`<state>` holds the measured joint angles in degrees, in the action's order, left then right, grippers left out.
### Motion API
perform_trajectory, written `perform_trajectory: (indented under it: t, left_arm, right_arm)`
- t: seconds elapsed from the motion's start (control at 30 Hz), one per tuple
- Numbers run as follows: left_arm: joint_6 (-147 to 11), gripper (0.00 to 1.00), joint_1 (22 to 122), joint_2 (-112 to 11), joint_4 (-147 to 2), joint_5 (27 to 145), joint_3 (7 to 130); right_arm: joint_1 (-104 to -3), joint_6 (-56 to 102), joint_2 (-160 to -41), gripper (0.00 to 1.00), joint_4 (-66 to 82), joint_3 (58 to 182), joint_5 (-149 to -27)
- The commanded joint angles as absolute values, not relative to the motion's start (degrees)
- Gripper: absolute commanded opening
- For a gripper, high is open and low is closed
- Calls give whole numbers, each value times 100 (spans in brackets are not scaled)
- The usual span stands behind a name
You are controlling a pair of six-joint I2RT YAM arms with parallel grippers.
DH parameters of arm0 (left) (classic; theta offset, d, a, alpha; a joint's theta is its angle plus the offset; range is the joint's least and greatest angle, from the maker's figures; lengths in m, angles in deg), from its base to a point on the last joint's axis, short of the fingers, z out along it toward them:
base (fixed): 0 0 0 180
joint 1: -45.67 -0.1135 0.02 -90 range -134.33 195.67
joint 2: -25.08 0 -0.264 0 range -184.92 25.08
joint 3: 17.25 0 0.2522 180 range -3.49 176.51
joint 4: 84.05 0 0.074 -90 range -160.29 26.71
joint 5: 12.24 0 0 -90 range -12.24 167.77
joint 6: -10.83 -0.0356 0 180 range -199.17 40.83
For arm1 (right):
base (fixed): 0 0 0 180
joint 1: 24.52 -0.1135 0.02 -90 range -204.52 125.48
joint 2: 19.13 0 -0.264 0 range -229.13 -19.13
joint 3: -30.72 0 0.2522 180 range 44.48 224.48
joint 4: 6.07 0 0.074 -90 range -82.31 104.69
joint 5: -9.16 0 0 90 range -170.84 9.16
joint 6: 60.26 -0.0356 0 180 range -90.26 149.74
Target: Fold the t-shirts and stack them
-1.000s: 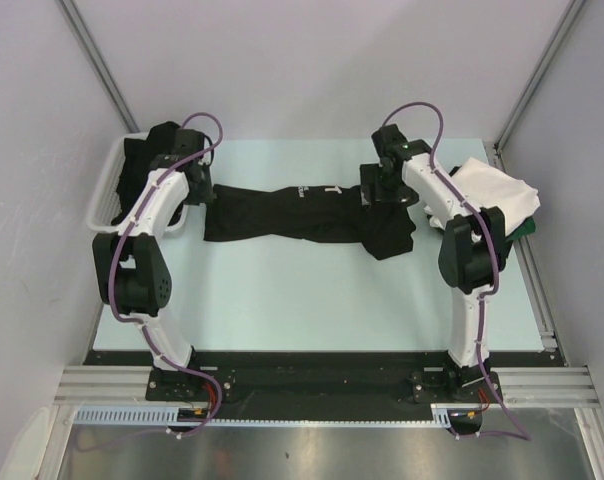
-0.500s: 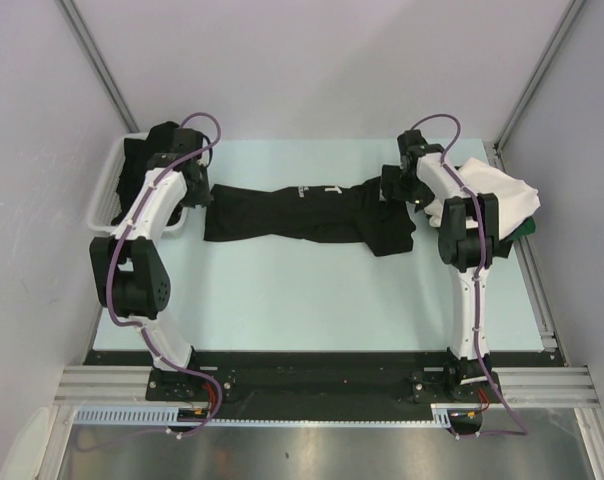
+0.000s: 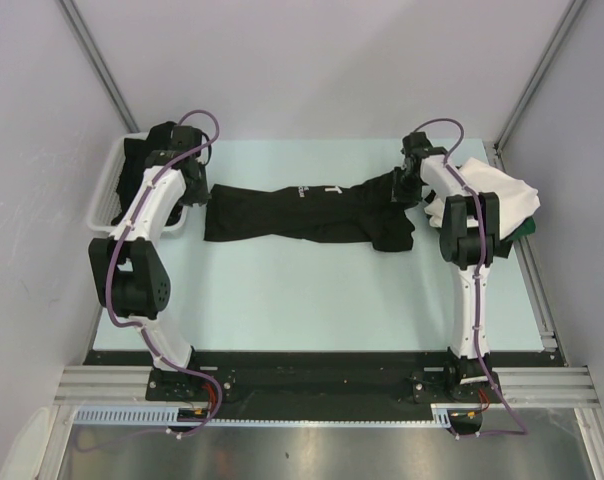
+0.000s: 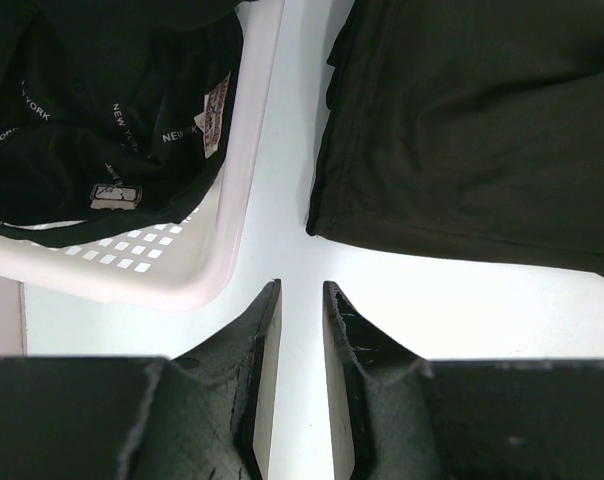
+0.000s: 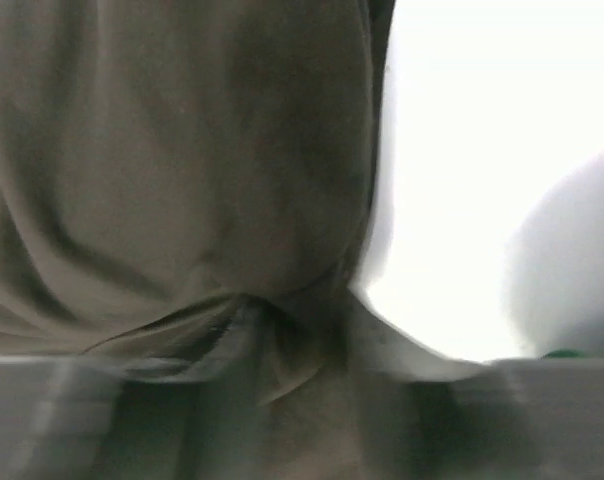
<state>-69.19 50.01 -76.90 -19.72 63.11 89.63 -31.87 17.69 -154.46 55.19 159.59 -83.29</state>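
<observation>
A black t-shirt [image 3: 302,212] with white lettering lies stretched across the middle of the table. Its left end [image 4: 482,130] is in the left wrist view. My left gripper [image 3: 194,193] [image 4: 300,285] hovers between that end and the basket, its jaws a narrow gap apart with nothing between them. At the shirt's far right corner my right gripper [image 3: 404,185] [image 5: 302,310] is closing on a pinch of the dark cloth, which fills its blurred wrist view. A folded white t-shirt [image 3: 497,190] lies on a dark green one [image 3: 528,229] at the right edge.
A white slotted basket [image 3: 102,195] [image 4: 244,180] stands at the left edge and holds another black t-shirt [image 3: 137,165] [image 4: 82,110] printed with NEW YORK. Grey walls close in the table at the back and on both sides.
My right gripper came down onto the shirt's far right corner and began closing on the cloth there. The left arm stayed where it was.
</observation>
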Motion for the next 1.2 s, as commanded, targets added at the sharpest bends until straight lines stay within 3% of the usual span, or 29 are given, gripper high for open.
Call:
perform_trajectory:
  t: [0.0, 0.13, 0.23, 0.67, 1.17]
  left_arm:
    - [-6985, 28, 5024, -7380, -1913, 6212, 9161]
    - [-7003, 27, 5024, -7336, -1878, 6195, 9143]
    - [-7020, 27, 5024, -7319, -1861, 6168, 9126]
    - [-6924, 26, 5094, -7143, -1746, 6238, 9029]
    - [-6871, 26, 5340, -6915, -1483, 6151, 8897]
  right_arm:
    - [-3093, 1726, -15492, 20, 5330, 15821, -8479]
    - [-3041, 1718, -15536, 5, 5278, 15760, -8497]
    - [-3014, 1735, -15571, 1, 5181, 15829, -8506]
    - [-2935, 1964, -16731, 1, 5471, 18061, -8681]
    - [-2909, 1788, -16881, 4, 3556, 18466, -9270]
